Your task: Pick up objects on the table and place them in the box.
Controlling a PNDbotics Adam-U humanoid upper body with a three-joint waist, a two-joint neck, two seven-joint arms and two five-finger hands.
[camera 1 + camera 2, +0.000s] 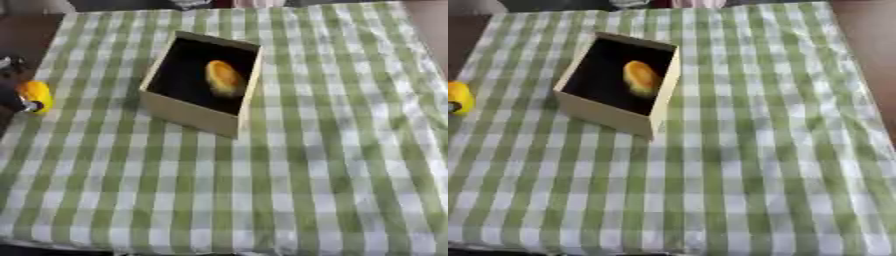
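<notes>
Left hand, entering at the 9 o'clock edge of the left eye view, with its dark fingers apparently curled round a yellow object; the hand is only partly in frame, so the pinch is judged rather than plainly seen. The right hand shows in neither view.

The open box stands on the checked cloth at about 11 o'clock from centre, its dark interior already holding an orange oval object. The yellow object lies well apart from the box, at its 9 o'clock side.

Step in hand, as judged: carry the yellow object to the box. Done well, the hand lifts above the near-left wall before crossing, and releases over the bare dark floor at the box's 7 o'clock corner, clear of the orange piece.

Room: the cloth from 3 to 6 o'clock is open. The table's left edge runs just beside the hand, so a slip there risks a fall off the table.
</notes>
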